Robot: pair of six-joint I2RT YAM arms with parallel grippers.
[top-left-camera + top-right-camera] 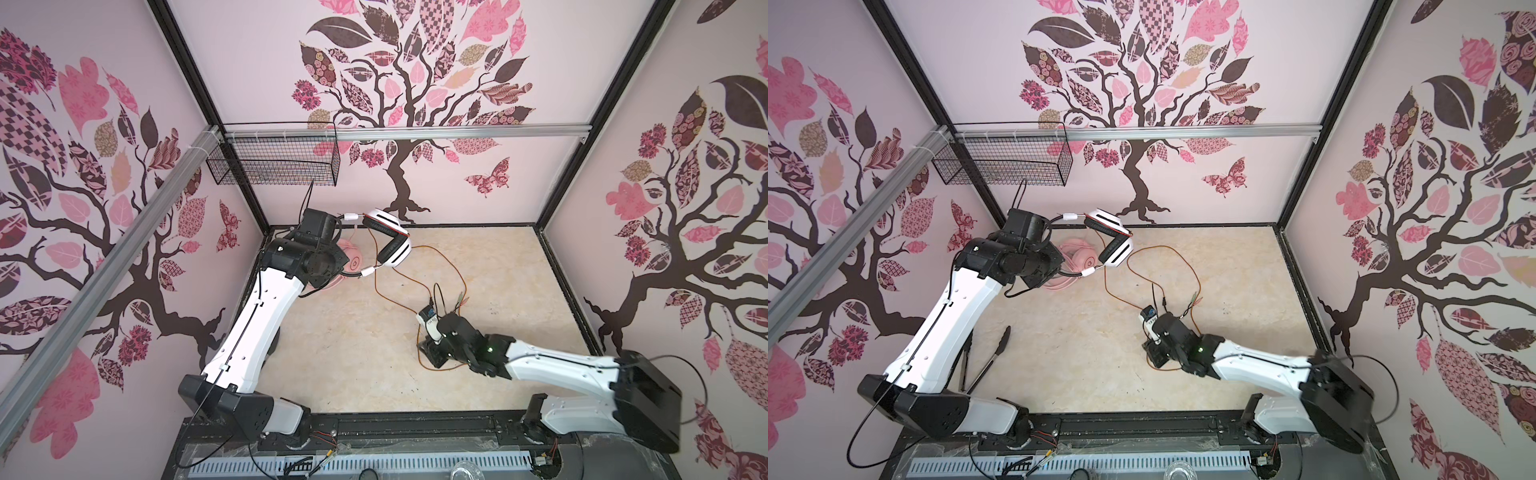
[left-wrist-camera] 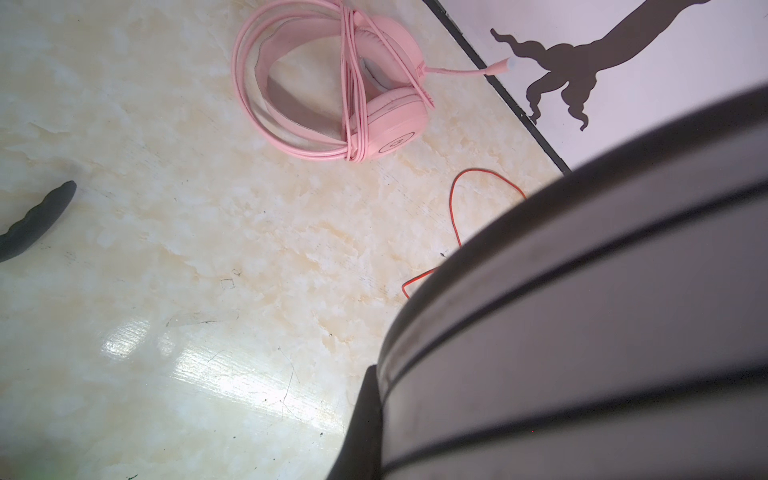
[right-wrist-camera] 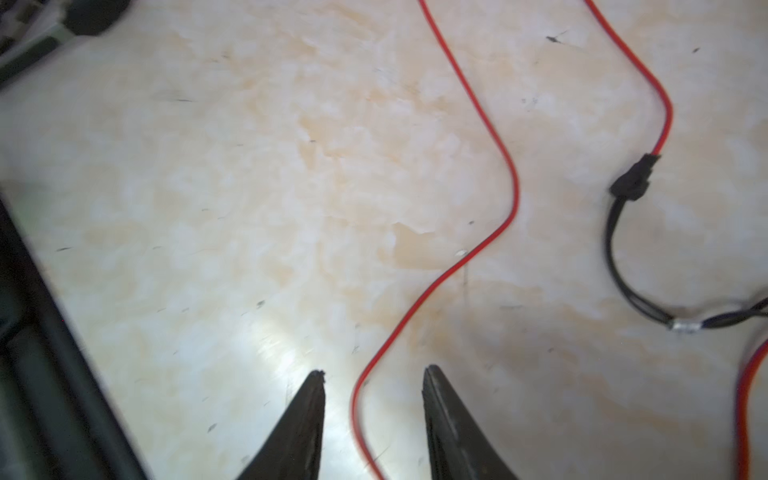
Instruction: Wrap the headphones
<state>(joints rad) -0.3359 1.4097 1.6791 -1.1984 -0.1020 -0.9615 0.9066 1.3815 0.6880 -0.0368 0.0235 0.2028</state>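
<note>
While the white headset [image 1: 395,245] is hanging in the air at the far left, the left gripper [image 1: 337,254] is clamping its headband, which is filling the lower right of the left wrist view [image 2: 582,332]. Its orange-red cable [image 1: 453,266] is trailing down and looping across the table [image 1: 353,365] to the right gripper [image 3: 374,370]. That one's jaws are standing apart, with the cable running loose between them, not pinched. The pink headset [image 2: 374,104] is lying on the table right under the white one, by the far wall, with its own cable wound around it. Black tongs [image 1: 984,365] are lying at the near left, and a wire basket [image 1: 274,162] is hanging on the far wall.
</note>
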